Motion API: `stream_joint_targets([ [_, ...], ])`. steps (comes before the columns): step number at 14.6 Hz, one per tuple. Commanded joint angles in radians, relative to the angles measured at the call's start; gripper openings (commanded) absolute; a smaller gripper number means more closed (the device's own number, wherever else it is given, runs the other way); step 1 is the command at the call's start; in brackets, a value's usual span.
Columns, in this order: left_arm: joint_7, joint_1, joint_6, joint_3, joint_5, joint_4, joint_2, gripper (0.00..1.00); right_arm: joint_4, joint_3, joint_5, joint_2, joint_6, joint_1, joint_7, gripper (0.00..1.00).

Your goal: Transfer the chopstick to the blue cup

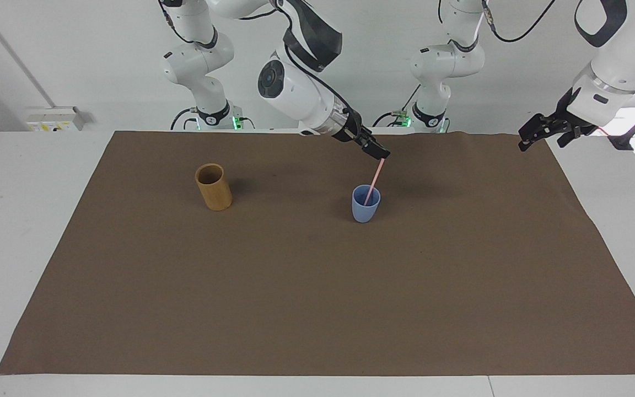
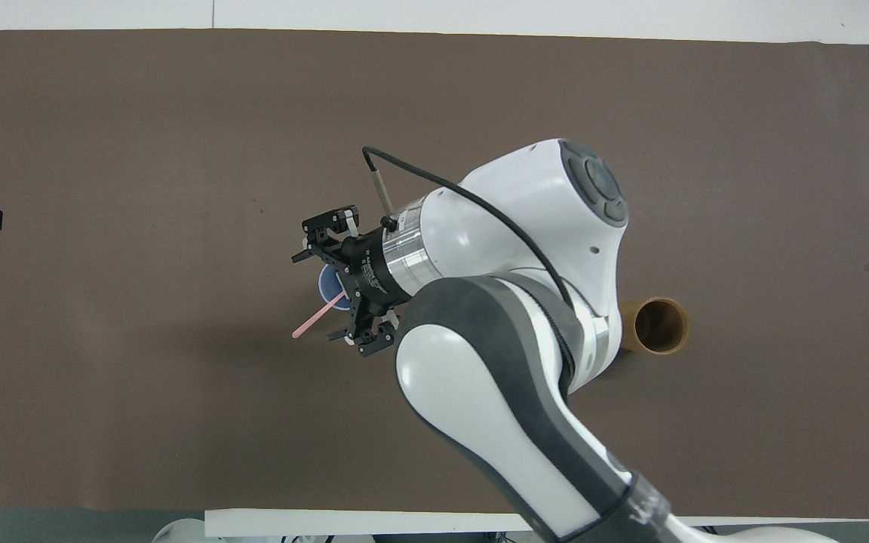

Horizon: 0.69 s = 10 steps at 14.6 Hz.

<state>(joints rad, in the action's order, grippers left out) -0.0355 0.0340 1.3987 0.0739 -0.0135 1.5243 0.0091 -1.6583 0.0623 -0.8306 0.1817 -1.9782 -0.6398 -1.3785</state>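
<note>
The chopstick [image 1: 373,179] stands slanted in the blue cup [image 1: 365,204], its lower end inside and its upper end leaning toward the robots and toward the left arm's end of the table. The cup sits upright on the brown mat [image 1: 317,286], about midway along the table and in the half nearer the robots. From overhead only a sliver of the cup [image 2: 327,283] shows under the wrist; the chopstick's lower end is hidden inside the cup.

The right gripper [image 1: 379,151] hangs over the cup, just at the stick's upper tip. Its fingers are spread wide, seen best from overhead [image 2: 335,286], and grip nothing; whether a finger brushes the tip I cannot tell.

The tan wooden cup [image 1: 213,187] stands well apart, toward the right arm's end.

The left gripper [image 1: 538,131] waits above the mat's corner, fingers apart and empty; overhead it is cut off at the edge.
</note>
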Motion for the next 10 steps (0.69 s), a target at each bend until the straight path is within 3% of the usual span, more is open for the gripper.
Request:
stream_joint_targets([
  [1, 0.016, 0.003, -0.012, -0.005, 0.006, 0.013, -0.018, 1.00, 0.193, -0.004, 0.123, 0.050, 0.192, 0.133, 0.047, 0.99],
  [7, 0.016, 0.003, -0.012, -0.005, 0.006, 0.013, -0.018, 1.00, 0.200, 0.004, 0.543, -0.079, 0.424, 0.284, 0.636, 0.99],
  [10, 0.016, 0.003, -0.010, -0.005, 0.006, 0.013, -0.018, 1.00, 0.190, 0.004, 0.683, -0.134, 0.586, 0.340, 0.896, 0.99],
])
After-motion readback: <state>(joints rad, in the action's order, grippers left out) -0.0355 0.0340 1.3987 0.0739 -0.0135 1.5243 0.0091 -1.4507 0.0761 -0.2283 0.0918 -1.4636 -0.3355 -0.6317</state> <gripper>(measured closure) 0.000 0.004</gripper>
